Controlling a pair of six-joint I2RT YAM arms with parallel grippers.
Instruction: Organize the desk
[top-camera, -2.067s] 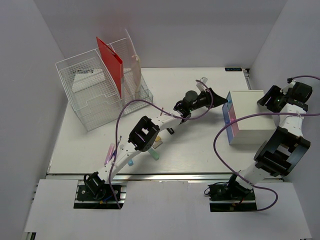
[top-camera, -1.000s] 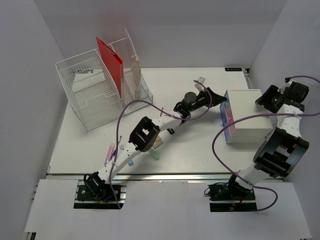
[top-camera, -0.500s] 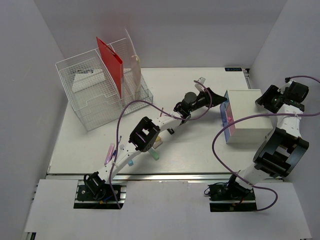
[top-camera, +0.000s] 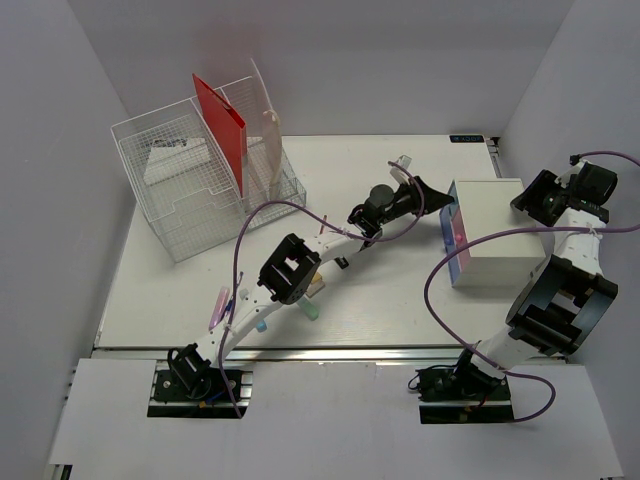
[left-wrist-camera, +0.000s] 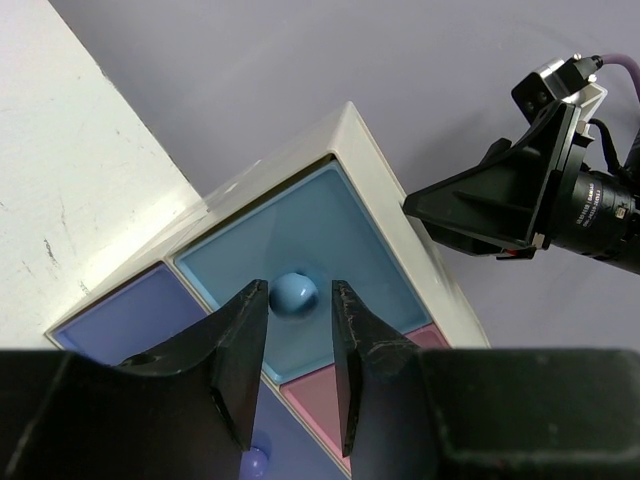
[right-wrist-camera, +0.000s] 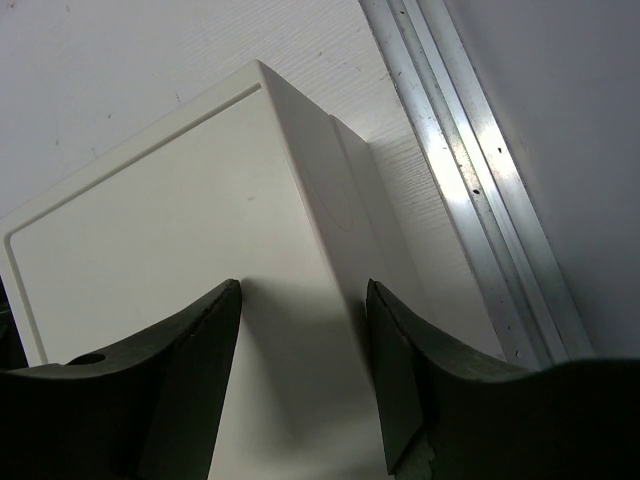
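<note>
Left gripper (left-wrist-camera: 299, 290): fingers are parted narrowly and nothing is pinched; the blue knob (left-wrist-camera: 294, 293) is seen between the tips, apparently just past them.
Knob's drawer: a pale blue drawer (left-wrist-camera: 300, 235) is set in the white drawer box (top-camera: 495, 240).
Right gripper (right-wrist-camera: 302, 290): fingers are spread at the box's far-right side, opposite the drawers; contact cannot be told.
Desk (top-camera: 180, 290): the white tabletop lies under everything, with the box at its right side.
Step in hand: the blue drawer's knob is judged to be lined up for a grasp.
Next move: the fingers would need to be eased forward, closed on the knob, then drawn back while the box is braced.
Room: the box stands near the desk's right edge and wall; open tabletop is left in front of the drawers.
</note>
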